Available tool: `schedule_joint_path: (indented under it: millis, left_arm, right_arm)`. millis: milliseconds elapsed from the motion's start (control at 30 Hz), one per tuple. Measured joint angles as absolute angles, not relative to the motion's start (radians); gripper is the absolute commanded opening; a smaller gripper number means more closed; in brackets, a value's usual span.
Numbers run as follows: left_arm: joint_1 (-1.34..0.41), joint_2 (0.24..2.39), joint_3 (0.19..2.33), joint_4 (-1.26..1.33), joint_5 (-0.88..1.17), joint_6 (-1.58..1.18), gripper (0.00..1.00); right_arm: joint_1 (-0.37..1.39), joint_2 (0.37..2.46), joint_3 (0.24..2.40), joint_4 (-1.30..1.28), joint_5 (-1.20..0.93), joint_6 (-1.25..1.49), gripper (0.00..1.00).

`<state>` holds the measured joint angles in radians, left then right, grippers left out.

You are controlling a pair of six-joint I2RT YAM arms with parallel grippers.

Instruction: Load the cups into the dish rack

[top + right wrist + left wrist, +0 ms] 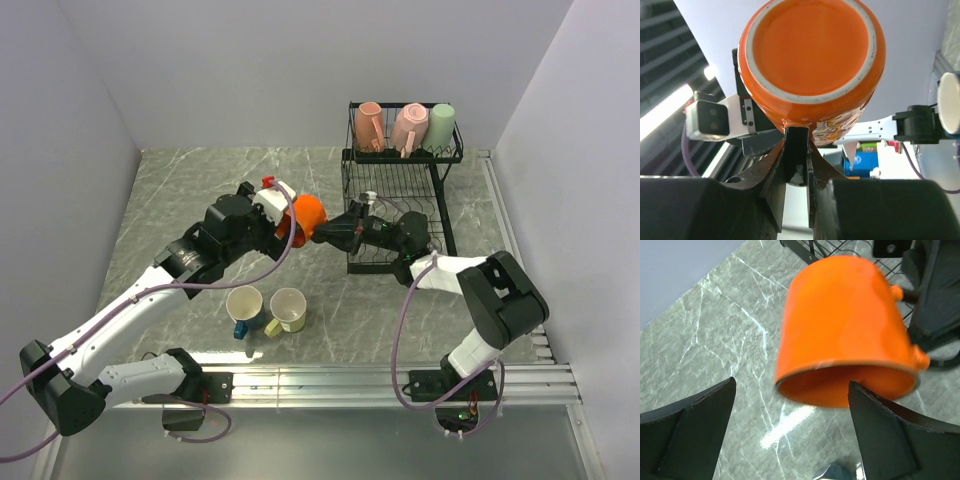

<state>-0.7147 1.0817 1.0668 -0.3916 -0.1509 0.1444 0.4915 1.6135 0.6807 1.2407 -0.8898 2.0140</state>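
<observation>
**Q:** How many of each item are shown?

**A:** Six mugs, one dish rack (pixel 395 182) and two arms. The rack is black wire and stands at the far right of the grey marbled desk (pixel 190 190). Its upper basket (pixel 456 155) holds three mugs side by side: a pink mug (pixel 369 124), a second pink mug (pixel 407 128) and a pale green mug (pixel 441 125). Whether these three sit mouth up or mouth down cannot be told. Two mugs stand upright on the desk near the arm bases, just beside each other: a blue mug (pixel 244 303) and a pale yellow mug (pixel 288 310), both pale inside. The sixth, an orange mug (pixel 310 211), is in the air.

**Q:** How does the orange mug look, and where is it?

**A:** It is glossy orange, and a pale unglazed ring runs around its base. It lies tipped on its side above the desk, just left of the rack's lower shelves. Its base faces the right arm and its mouth faces the left arm.

**Q:** What is the state of the fingers?

**A:** The left fingers (pixel 695 425) are spread wide, one on each side of the mug's rim, and touch nothing. The right fingers (pixel 771 172) are pinched nearly together on the orange mug's handle, and this grip alone carries the mug.
</observation>
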Motion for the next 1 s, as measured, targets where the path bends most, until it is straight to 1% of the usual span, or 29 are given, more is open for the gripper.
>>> schedule_joint_path:
  millis: [267, 400, 433, 500, 600, 667, 700, 767, 833, 1000]
  left_arm:
    - [-0.715, 1.082, 1.071, -0.356, -0.164, 0.132, 0.99]
    - [-0.715, 1.094, 1.075, -0.341, -0.200, 0.120, 0.99]
    - [-0.716, 1.102, 1.078, -0.341, -0.213, 0.113, 0.99]
    - [-0.716, 1.119, 1.085, -0.341, -0.239, 0.096, 0.99]
    - [-0.716, 1.140, 1.098, -0.348, -0.267, 0.065, 0.99]
    - [-0.716, 1.148, 1.098, -0.353, -0.281, 0.050, 0.99]
    - [-0.716, 1.149, 1.098, -0.356, -0.287, 0.043, 0.99]
    - [-0.716, 1.150, 1.098, -0.361, -0.296, 0.036, 0.99]
    - [-0.716, 1.149, 1.098, -0.358, -0.305, 0.031, 0.99]
    - [-0.716, 1.147, 1.093, -0.355, -0.320, 0.033, 0.99]
  right_arm:
    - [0.387, 1.570, 0.618, 1.240, -0.925, 2.013, 0.00]
    - [0.318, 1.488, 0.577, 1.230, -0.973, 1.994, 0.00]
    - [0.280, 1.444, 0.574, 1.187, -0.995, 1.947, 0.00]
    - [0.218, 1.364, 0.583, 1.038, -1.018, 1.816, 0.00]
    - [0.138, 1.266, 0.707, 0.575, -0.995, 1.475, 0.00]
    - [0.118, 1.261, 0.851, 0.268, -0.913, 1.229, 0.00]
    - [0.113, 1.262, 0.904, 0.161, -0.875, 1.130, 0.00]
    - [0.109, 1.257, 0.954, 0.016, -0.817, 0.977, 0.00]
    - [0.108, 1.254, 0.960, -0.099, -0.749, 0.863, 0.00]
    - [0.107, 1.259, 0.928, -0.308, -0.563, 0.702, 0.00]
